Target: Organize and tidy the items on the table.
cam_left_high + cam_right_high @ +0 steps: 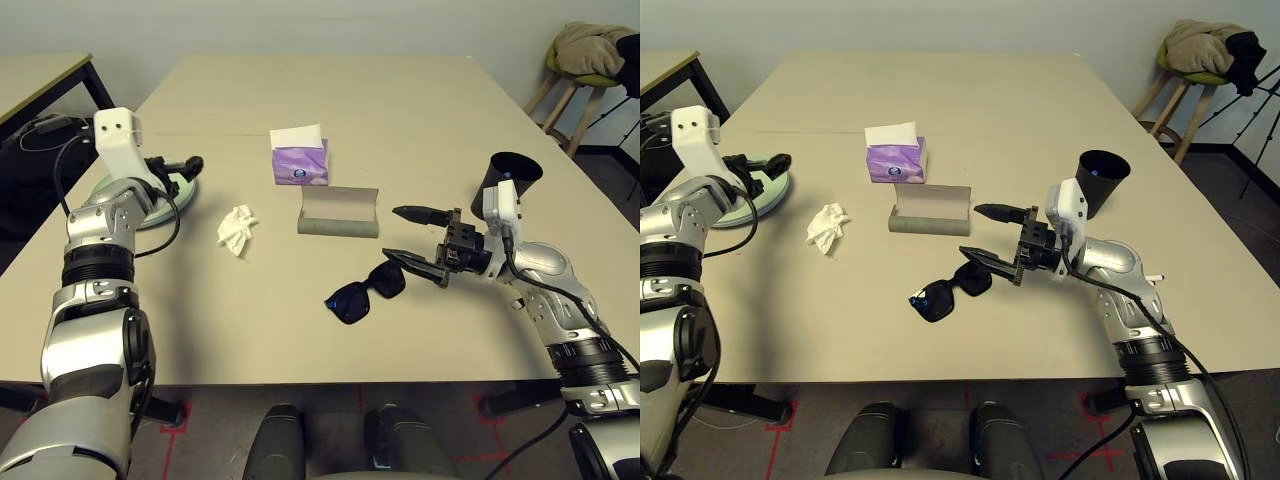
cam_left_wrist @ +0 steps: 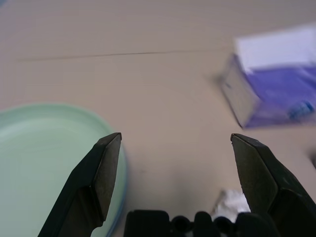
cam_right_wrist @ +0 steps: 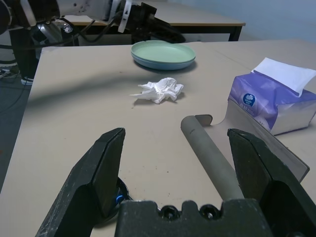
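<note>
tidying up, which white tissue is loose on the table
The crumpled tissue lying between the plates and the glasses case; the other white sheet sticks up from the purple tissue box.

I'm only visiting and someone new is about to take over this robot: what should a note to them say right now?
Left gripper: open, empty, above the stacked pale green and blue plates at the beige table's left side.
Right gripper: open, empty, just right of the black sunglasses.
Open grey glasses case sits mid-table, purple tissue box behind it, crumpled white tissue to its left, black cup at right.
Done: plates stacked.
Left: sunglasses uncased, tissue loose.
</note>
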### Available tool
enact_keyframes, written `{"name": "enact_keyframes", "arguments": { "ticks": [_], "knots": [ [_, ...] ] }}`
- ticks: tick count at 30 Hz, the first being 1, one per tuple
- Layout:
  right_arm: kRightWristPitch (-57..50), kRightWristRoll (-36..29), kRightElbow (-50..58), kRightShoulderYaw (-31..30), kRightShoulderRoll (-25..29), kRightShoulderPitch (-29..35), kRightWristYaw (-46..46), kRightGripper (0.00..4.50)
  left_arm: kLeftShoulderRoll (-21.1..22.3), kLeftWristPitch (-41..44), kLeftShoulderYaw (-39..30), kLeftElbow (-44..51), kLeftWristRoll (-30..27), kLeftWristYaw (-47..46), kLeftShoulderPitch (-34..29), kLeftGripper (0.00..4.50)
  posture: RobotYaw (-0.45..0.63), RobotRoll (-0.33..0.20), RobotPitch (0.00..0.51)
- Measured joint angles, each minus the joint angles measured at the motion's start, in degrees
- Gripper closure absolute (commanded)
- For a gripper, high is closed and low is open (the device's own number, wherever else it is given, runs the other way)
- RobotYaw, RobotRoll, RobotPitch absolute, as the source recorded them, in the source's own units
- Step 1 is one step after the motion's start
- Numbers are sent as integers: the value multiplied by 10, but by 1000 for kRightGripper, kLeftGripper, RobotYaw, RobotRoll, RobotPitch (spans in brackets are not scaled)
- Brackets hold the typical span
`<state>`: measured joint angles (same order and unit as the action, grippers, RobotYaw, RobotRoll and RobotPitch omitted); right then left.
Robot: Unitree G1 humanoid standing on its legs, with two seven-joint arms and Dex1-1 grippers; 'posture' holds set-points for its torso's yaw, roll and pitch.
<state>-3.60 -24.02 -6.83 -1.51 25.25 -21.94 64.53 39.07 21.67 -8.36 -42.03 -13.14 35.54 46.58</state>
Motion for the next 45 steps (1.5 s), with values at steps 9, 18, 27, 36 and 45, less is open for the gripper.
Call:
{"name": "enact_keyframes", "arguments": {
  "ticks": [9, 18, 27, 36, 45],
  "knots": [
    [0, 0, 0, 0, 5, 0, 1, 0, 28, -41, 41, 13, 7, 174, -29, 11, 188, 0, 47],
    [-11, 11, -2, 0, 9, 0, -18, 0, 40, -40, 72, 6, 42, 218, -29, 11, 186, 0, 45],
    [-31, 27, -2, -1, 8, 3, -52, 0, 16, -46, 73, 8, 54, 198, -49, 11, 189, 0, 42],
    [-32, 27, 6, -1, 6, 24, -60, 0, 16, -17, 112, 28, 84, 218, -69, 11, 181, 0, 36],
    [-39, 26, 30, -1, 3, 30, -67, 0, 5, -13, 117, 2, 113, 167, -66, 1032, 172, 0, 38]
  ]
}}
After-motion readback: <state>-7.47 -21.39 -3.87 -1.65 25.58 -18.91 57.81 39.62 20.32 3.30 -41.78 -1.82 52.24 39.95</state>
